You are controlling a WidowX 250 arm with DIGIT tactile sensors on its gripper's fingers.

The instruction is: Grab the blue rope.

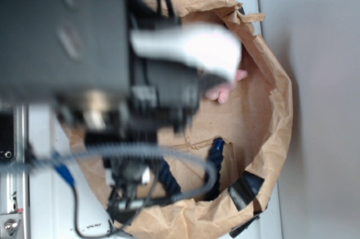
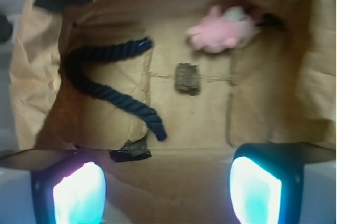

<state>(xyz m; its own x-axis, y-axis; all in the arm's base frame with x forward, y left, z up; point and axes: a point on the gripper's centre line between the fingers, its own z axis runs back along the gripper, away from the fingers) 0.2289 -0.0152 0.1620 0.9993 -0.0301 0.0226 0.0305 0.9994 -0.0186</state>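
Inside a brown paper bag with its sides rolled down, the blue rope lies bent in a U on the flat bottom, its curve against the left wall as my wrist camera sees it, both ends pointing toward the middle. My gripper hangs above the near edge with fingers spread wide apart — nothing between them, and no contact with the rope. A pink plush toy rests at the far right corner, well apart from the rope. Between the two sits a small dark scrap on the bag floor. From the exterior view my arm covers most of the bag; only short stretches of the rope show past it — partly crossed by my grey cable.
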